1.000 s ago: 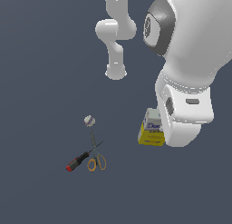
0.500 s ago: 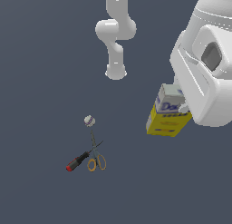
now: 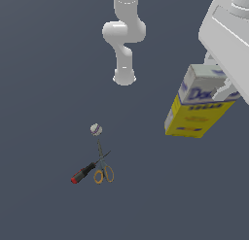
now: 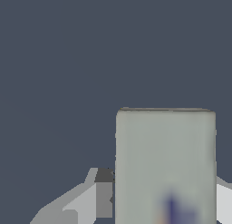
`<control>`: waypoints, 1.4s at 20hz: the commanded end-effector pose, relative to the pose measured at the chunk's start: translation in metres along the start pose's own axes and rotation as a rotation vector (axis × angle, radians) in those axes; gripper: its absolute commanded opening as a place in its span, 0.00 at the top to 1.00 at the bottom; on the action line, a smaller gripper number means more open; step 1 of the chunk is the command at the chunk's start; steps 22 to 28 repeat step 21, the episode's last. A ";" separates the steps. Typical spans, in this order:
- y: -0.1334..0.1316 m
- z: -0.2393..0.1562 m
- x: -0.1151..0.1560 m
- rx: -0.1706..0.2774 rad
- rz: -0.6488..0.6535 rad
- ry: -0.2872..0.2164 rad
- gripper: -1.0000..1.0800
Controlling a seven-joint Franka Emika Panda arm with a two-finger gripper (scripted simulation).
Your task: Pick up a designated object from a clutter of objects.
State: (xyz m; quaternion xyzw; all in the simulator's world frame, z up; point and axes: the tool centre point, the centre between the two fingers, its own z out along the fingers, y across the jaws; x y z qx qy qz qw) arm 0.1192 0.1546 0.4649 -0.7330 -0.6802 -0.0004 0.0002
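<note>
Gripper clamped on carton, held aloft, ball, scissors, screwdriver well apart below

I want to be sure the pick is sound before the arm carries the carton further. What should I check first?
1. Carton in the gripper: ok, clamped at its white-grey top.
2. Carton off the floor: ok.
3. Carton level: ok, it hangs upright.
4. Ball, scissors and screwdriver away from the carton: ok.
5. Finger contact on both sides: cannot tell; the wrist view shows mostly the carton's top.
</note>
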 end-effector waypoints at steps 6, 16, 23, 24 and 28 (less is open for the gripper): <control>0.002 -0.027 0.004 0.000 0.001 0.000 1.00; 0.004 -0.040 0.006 0.000 0.001 0.000 1.00; 0.004 -0.041 0.006 0.000 0.001 -0.001 1.00; 0.004 -0.041 0.006 0.000 0.001 -0.001 1.00; 0.004 -0.041 0.006 0.000 0.001 -0.001 1.00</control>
